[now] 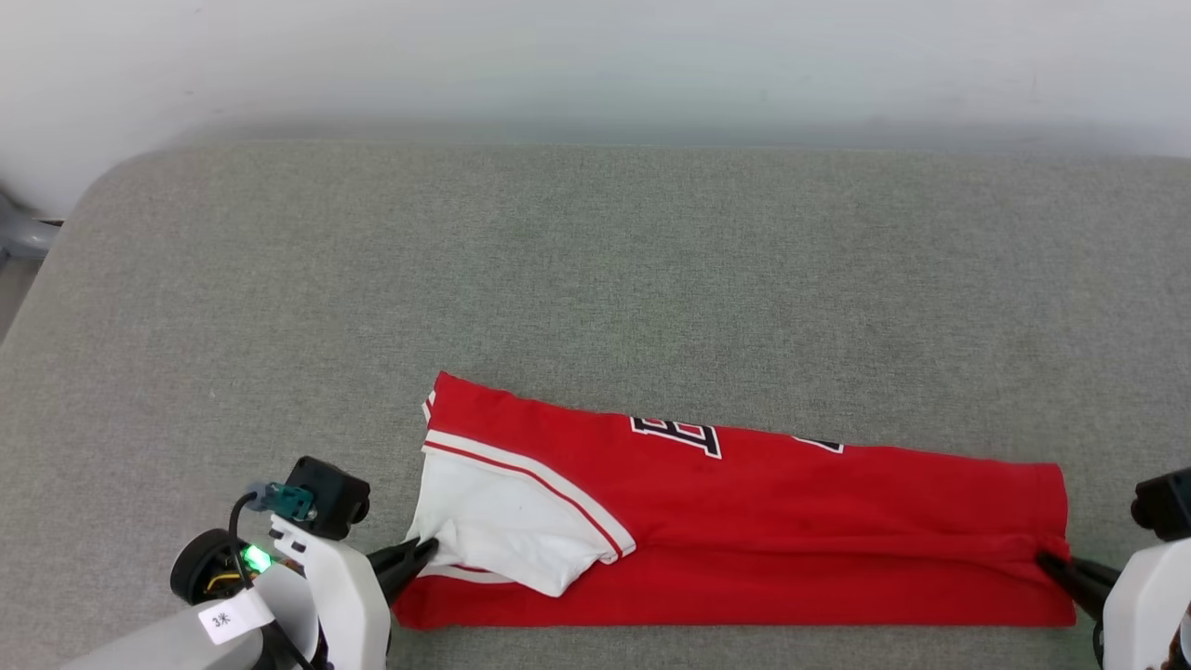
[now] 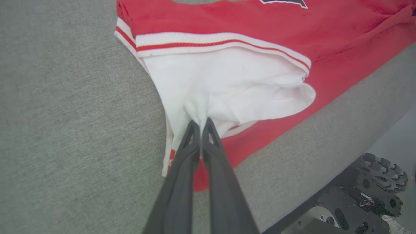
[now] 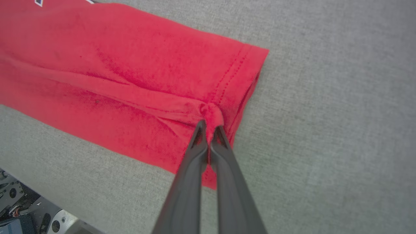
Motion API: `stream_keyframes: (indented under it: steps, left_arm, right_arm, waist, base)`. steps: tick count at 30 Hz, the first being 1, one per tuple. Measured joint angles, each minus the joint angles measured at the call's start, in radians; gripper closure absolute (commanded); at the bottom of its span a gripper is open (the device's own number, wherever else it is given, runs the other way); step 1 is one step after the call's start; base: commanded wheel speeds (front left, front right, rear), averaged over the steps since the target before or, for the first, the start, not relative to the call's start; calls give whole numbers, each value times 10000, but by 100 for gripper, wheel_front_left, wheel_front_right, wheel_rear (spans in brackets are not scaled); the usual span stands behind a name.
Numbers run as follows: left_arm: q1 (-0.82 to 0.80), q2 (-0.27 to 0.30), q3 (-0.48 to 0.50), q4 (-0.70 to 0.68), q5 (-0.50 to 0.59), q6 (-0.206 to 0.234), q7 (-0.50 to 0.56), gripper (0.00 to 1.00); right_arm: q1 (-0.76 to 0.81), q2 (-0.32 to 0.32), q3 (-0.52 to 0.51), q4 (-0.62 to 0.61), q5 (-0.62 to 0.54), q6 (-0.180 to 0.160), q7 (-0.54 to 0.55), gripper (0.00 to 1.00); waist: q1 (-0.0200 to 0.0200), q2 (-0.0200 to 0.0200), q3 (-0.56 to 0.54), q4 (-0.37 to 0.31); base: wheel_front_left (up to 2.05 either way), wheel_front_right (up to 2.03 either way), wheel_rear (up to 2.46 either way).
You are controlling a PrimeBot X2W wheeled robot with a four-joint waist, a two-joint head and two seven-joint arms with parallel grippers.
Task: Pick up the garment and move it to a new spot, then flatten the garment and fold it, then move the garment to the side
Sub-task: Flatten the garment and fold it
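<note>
The garment is a red jersey folded into a long band along the near side of the grey surface, a white sleeve lying on its left end and part of the black print showing at its far edge. My left gripper is shut on a pinch of the white sleeve; the left gripper bunches the cloth at its tips. My right gripper is shut on a gathered fold at the garment's right hem; the right gripper pinches red cloth near the stitched edge.
The grey padded surface stretches wide behind and to both sides of the garment. Its near edge runs just below the garment, with my wheeled base beyond it. A pale wall rises at the back.
</note>
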Motion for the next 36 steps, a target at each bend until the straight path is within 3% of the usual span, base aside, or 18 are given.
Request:
stream_keyframes:
  steps: [9, 10, 11, 14, 20, 26, 30, 36]
  left_arm:
    - [310, -474, -15, 849, -140, -201, -207, 100]
    - [324, -502, -13, 947, -59, -138, -336, 12]
    - [366, -499, 31, 1041, 261, 194, -740, 0]
    - [491, -479, 291, 934, 286, 525, -1336, 0]
    - [981, -512, 945, 290, 604, 1804, -2621, 0]
    - [1620, -807, 2709, 92, 1979, 3087, -2863, 0]
    - [2833, -1476, 4389, -244, 3524, 3490, -2890, 0]
    - [3896, -2443, 6103, -464, 5327, 3680, -2890, 0]
  right_arm:
    - [583, 456, -165, 92, -268, 0, 184, 100]
    - [605, 502, -228, 102, -305, 0, 128, 24]
    - [609, 522, -359, 0, -479, 0, -2, 0]
    - [628, 516, -537, -188, -477, 0, -58, 0]
    - [803, 222, -1344, -884, -234, 0, -10, 0]
    - [720, -54, -1942, -1011, 109, 0, 702, 0]
    - [625, -203, -1873, -677, 554, 0, 1871, 0]
    - [204, -15, -1632, 88, 654, 0, 2541, 0]
  waist:
    - [0, 0, -24, -67]
    - [1, 0, -61, -70]
    - [1, 0, -233, -92]
    - [1, 0, -378, -112]
    - [0, 0, -804, -70]
    - [1, 0, -932, 87]
    - [1, 0, -845, 257]
    - [1, 0, -586, 533]
  base:
    - [0, 0, 0]
    - [0, 0, 0]
    - [0, 0, 0]
    - [0, 0, 0]
    - [0, 0, 0]
    - [0, 0, 0]
    - [0, 0, 0]
    - [0, 0, 0]
